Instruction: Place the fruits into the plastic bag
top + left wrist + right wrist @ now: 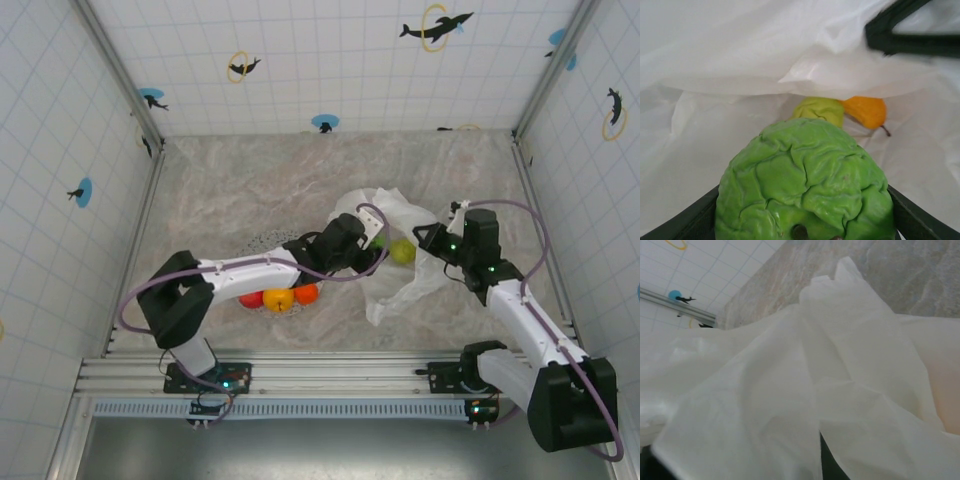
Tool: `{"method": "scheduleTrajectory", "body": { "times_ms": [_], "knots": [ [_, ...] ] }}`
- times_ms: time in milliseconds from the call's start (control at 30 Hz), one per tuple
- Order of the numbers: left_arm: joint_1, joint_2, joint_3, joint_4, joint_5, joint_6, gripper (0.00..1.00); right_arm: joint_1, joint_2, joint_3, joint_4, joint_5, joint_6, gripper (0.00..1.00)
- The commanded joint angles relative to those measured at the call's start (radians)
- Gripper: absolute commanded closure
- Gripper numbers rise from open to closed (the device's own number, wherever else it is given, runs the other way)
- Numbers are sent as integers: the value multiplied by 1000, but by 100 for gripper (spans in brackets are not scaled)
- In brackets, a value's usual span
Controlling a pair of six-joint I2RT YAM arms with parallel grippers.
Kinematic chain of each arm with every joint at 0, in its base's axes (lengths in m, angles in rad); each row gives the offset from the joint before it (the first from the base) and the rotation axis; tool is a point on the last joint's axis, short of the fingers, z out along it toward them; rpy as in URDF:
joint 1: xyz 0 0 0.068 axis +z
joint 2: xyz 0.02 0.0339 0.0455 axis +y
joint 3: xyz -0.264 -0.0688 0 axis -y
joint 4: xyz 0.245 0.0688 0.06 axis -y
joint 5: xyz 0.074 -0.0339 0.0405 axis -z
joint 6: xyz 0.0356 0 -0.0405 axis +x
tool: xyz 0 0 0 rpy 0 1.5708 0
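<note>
Left wrist: your left gripper [802,222] wide around green fruit [802,175], inside plastic bag [730,65]; right gripper [430,240] tight on bag.

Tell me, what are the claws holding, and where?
The left claw grips the green fruit by its sides, inside the bag. The right claw, shut, seems to pinch the bag's edge.

Top cam's high on the near side, looking down over the whole table [230,190]. Left wrist cam peers into the bag [715,60], super close. Right wrist cam hugs its outside. All three share the bag.
</note>
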Motion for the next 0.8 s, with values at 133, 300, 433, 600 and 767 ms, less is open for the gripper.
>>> {"method": "scheduleTrajectory", "body": {
  "times_ms": [133,300,433,600,767],
  "knots": [
    [-1,139,65,161,-184,101,39,8,22,43,115,-65,125,100],
    [3,258,126,235,-285,109,39,6,10,29,111,-47,128,100],
    [9,331,159,298,-318,102,39,5,14,24,101,-43,119,100],
    [15,401,215,329,-294,98,35,5,15,20,93,-33,106,100],
    [17,410,227,321,-275,83,26,0,21,22,80,-25,83,100]
  ]
}}
